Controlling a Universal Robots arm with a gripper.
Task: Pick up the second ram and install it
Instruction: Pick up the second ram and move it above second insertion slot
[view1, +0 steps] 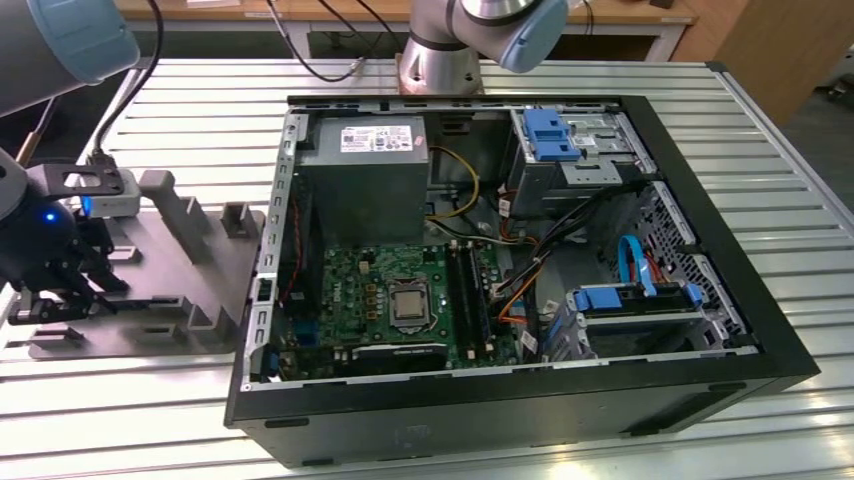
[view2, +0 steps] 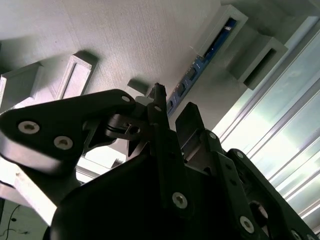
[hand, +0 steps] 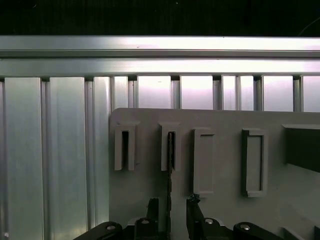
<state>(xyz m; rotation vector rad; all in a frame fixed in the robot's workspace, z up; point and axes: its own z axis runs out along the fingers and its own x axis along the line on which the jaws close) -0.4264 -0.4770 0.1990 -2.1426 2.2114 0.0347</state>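
Second ram (hand: 169, 165), a long thin dark blue-green memory stick, stands on edge on the flat grey plastic holder tray (hand: 135, 192), one end seated in a narrow slotted block. The tray lies on the ribbed aluminium table (view1: 160, 420) at the exterior view's left, beside the open black computer case (view1: 741, 320). The black two-finger gripper (hand: 171, 204) is low over the tray with its jaws apart, one finger on each side of the stick, and nothing is clamped. In the first wrist view the stick sits nearer one finger (hand: 153, 207) than the other. Risk 1: on an off-centre close the nearer finger meets the stick first and shoves it sideways, so it tilts or binds in the block. Risk 2: the stick is thin and flat, so a grip on one end alone could let it pivot between the pads and hang crooked. Risk 3: any lift not in line with the block could drag the tray along, as nothing visible fixes it down. Risk 4: a crooked stick would not meet the long dark memory slots (view1: 467, 285) on the green motherboard (view1: 380, 285) squarely. Loose orange and black cables (view1: 521, 285) lie just to the exterior view's right of those slots and could snag.
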